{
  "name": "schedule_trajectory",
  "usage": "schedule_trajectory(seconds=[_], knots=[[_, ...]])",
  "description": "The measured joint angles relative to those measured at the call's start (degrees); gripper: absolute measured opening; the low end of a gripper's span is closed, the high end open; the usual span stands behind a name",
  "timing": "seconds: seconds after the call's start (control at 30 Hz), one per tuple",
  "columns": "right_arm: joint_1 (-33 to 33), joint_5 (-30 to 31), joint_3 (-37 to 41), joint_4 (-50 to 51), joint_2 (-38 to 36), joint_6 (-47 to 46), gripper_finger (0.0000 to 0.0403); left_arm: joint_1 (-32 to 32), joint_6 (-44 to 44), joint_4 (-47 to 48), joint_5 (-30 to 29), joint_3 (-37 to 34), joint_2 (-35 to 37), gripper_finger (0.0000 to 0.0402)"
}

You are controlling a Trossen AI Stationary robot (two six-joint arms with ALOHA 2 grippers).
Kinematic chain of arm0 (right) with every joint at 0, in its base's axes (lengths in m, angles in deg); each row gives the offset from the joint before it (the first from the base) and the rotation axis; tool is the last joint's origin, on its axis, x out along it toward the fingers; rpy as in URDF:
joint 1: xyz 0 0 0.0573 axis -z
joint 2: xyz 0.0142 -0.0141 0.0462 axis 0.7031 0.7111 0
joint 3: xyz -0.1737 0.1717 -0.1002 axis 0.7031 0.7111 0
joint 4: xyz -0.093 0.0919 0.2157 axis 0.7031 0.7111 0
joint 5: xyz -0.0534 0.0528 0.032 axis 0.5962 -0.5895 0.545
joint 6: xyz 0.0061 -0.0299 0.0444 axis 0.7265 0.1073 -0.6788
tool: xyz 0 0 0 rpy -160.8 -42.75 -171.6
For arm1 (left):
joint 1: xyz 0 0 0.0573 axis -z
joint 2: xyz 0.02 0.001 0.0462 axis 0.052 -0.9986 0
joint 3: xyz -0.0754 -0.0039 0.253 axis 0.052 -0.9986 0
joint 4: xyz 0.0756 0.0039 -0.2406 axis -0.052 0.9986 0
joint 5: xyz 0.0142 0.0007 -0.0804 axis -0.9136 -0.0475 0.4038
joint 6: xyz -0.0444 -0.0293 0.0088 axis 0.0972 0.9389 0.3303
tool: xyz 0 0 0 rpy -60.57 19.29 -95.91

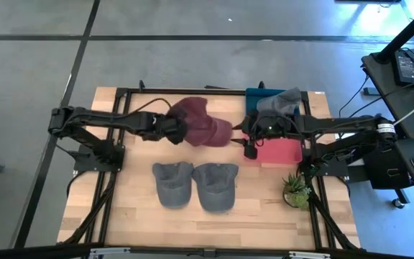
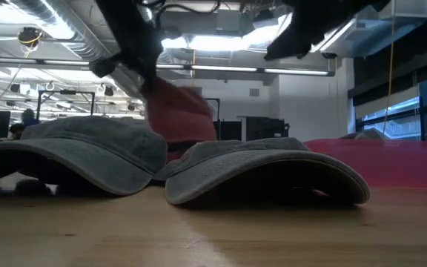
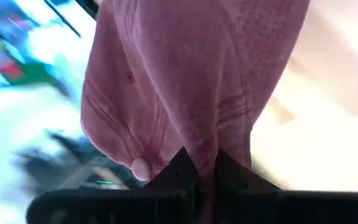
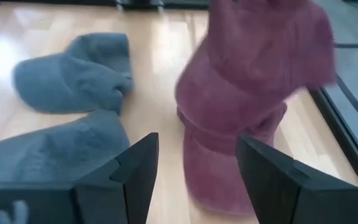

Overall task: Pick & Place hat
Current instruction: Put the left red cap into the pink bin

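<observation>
A maroon cap (image 1: 201, 121) hangs from my left gripper (image 1: 176, 132) over the far middle of the table, and shows in the low view as the maroon cap (image 2: 176, 111). My left gripper (image 3: 202, 171) is shut on its cloth. My right gripper (image 1: 250, 147) is open just right of the cap's brim. In its wrist view the right gripper (image 4: 197, 174) faces the maroon cap (image 4: 253, 93), which is beyond its fingers. Two grey caps (image 1: 172, 183) (image 1: 215, 185) lie crown-up on the near half of the table. My left gripper pinches a bunched fold of the maroon cap's cloth (image 3: 204, 146) between its two fingers (image 3: 180, 167), coming at a slant from the table's left. The cap hangs beyond and below the fingers. Grey caps hide its lower end in the low view, so I cannot tell whether it is clear of the table.
A red mat (image 1: 277, 151) lies on the right part of the table under my right arm. Another grey cap on a teal thing (image 1: 279, 101) sits at the far right. A small potted plant (image 1: 295, 191) stands near the right edge. Bare wood runs along the near edge.
</observation>
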Motion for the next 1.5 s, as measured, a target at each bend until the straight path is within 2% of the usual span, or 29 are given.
schedule_trajectory(seconds=[0.13,0.27,0.37,0.53,0.67,0.73,0.97,1.13,1.3,1.5], knots=[[0.6,-4.3,-3.4,0.3,0.0,1.2,0.0213,3.6,-12.0,-9.4,0.0,0.0,0.0,0.001],[3.0,-7.0,-5.9,0.2,0.0,1.2,0.0213,6.6,-20.3,-18.2,4.5,0.0,0.0,0.001],[5.8,-7.8,-7.1,0.5,0.0,0.4,0.0213,8.1,-24.4,-23.1,8.8,0.0,0.0,0.001],[11.1,-17.5,-7.7,0.7,1.0,-6.0,0.0213,8.7,-28.1,-28.2,11.2,0.0,0.0,0.001],[12.5,-25.2,-7.7,0.1,3.7,-6.2,0.0213,8.7,-27.7,-28.9,18.9,0.0,0.0,0.001],[12.5,-27.8,-7.7,-1.5,5.0,-6.2,0.0213,8.5,-27.6,-29.0,20.9,0.0,0.0,0.001],[12.0,-28.3,-7.7,-4.0,8.9,-5.1,0.0213,8.4,-27.5,-30.9,22.6,0.0,0.0,0.001],[10.8,-32.8,-7.7,-5.7,9.5,-5.9,0.0213,8.4,-26.0,-30.2,22.9,0.0,0.0,0.001],[10.0,-30.7,-7.7,-6.6,9.5,-6.2,0.0213,8.4,-25.8,-30.2,25.0,0.0,0.0,0.001],[8.8,-32.0,-7.7,-6.9,9.5,-8.1,0.0213,8.4,-24.4,-30.6,25.3,0.0,0.0,0.001]])
